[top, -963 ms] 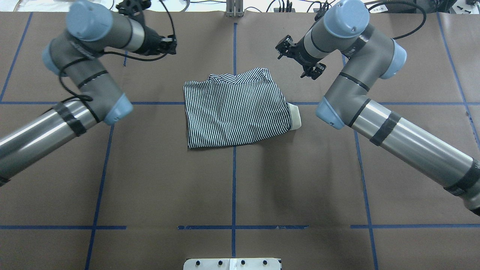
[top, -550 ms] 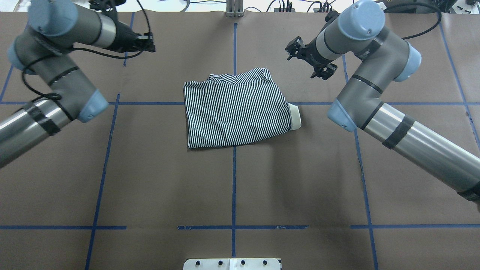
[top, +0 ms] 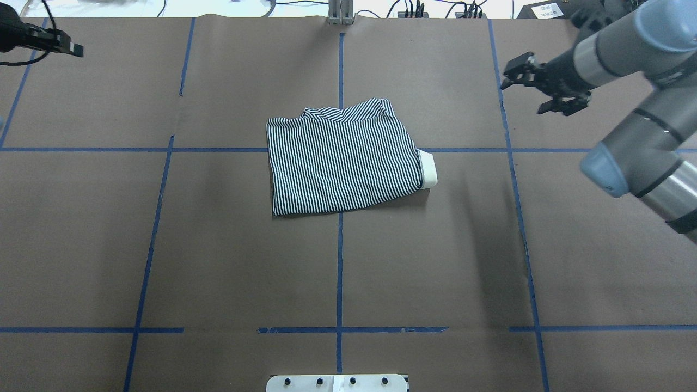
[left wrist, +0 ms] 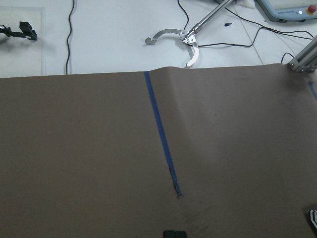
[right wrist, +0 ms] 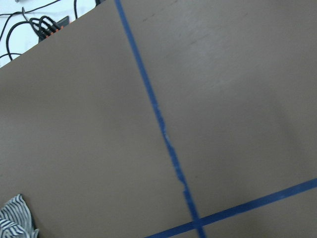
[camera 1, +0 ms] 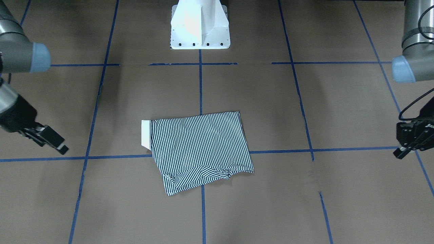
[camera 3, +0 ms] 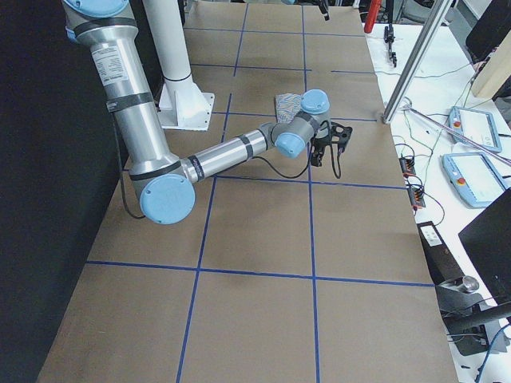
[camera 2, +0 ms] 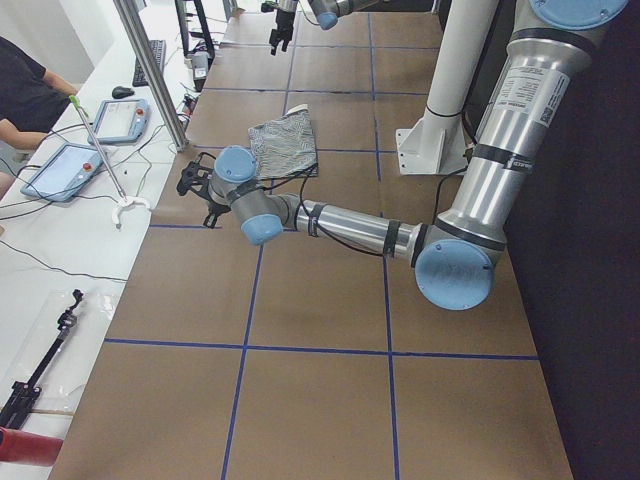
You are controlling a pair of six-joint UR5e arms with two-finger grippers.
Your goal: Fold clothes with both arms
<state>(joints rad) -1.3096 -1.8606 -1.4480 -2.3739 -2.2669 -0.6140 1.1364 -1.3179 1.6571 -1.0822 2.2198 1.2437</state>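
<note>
The clothes are one navy-and-white striped polo shirt (top: 346, 158), folded into a rough rectangle at the table's middle. Its cream collar (top: 429, 170) pokes out on the right side. In the front view the shirt (camera 1: 200, 149) has a loose folded flap along its near edge. My left gripper (top: 76, 50) hangs shut at the far left corner, well away from the shirt. My right gripper (top: 521, 99) is open, off the shirt's far right, holding nothing. The right wrist view catches only a striped corner (right wrist: 12, 218).
Blue tape lines (top: 338, 272) grid the brown table cover. The white pedestal base (camera 1: 200, 27) stands at the robot's side. Beyond the far edge lies a white bench with cables and a metal grabber tool (left wrist: 183, 37). A seated person (camera 2: 25, 95) is by two pendants.
Both arms have swung outward from the shirt, the left toward the far left corner, the right toward the right edge. The shirt has not moved.
</note>
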